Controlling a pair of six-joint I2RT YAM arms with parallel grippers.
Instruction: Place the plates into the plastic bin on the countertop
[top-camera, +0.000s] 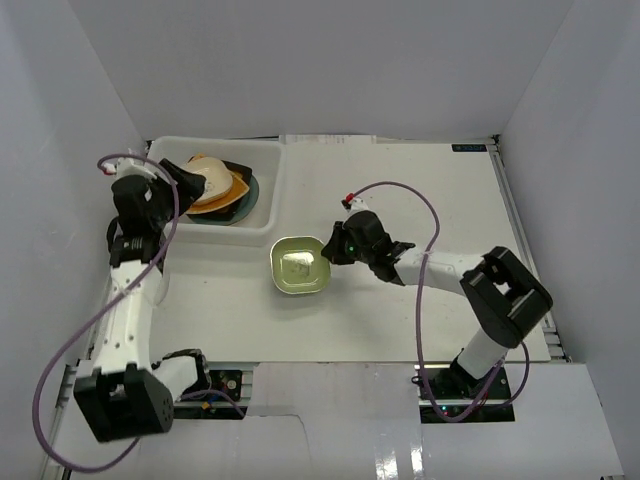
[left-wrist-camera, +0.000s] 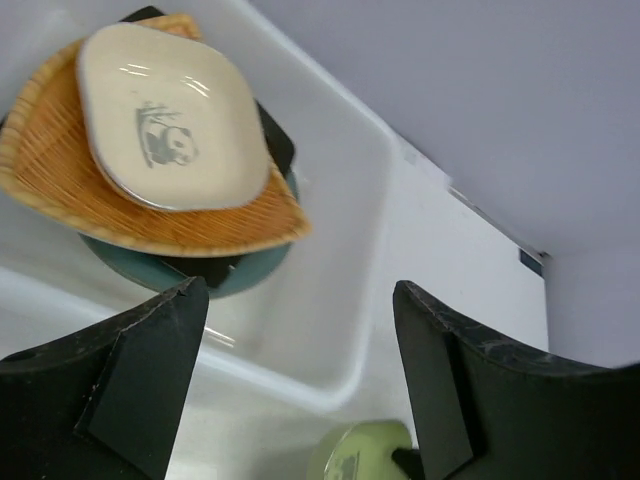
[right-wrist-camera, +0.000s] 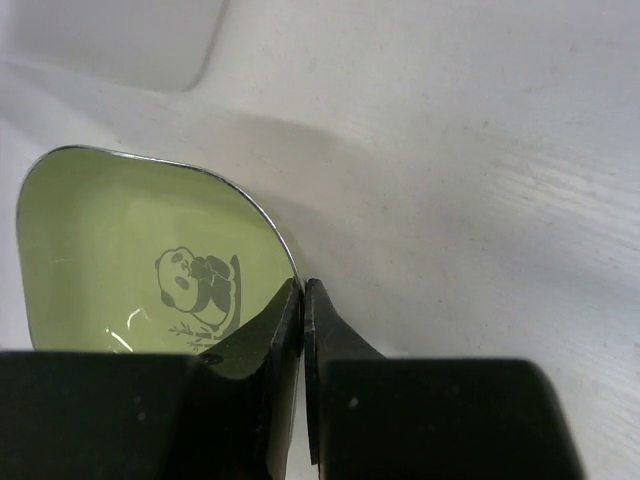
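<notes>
Right gripper (right-wrist-camera: 303, 290) jaws pinched green plate (top-camera: 298, 266) rim; left gripper (left-wrist-camera: 300, 290) jaws wide, empty. Next needed: lift, carry upper-left into bin (top-camera: 272, 232).

1. No word, brand or number is legible in any view.
2. A small dark label (top-camera: 469, 148) on the far edge of the countertop (top-camera: 430, 190) bears pale marks too small to read.
3. The only emblems are panda drawings, one on the cream plate (left-wrist-camera: 170, 115) and one on the green plate (right-wrist-camera: 130, 260).
</notes>
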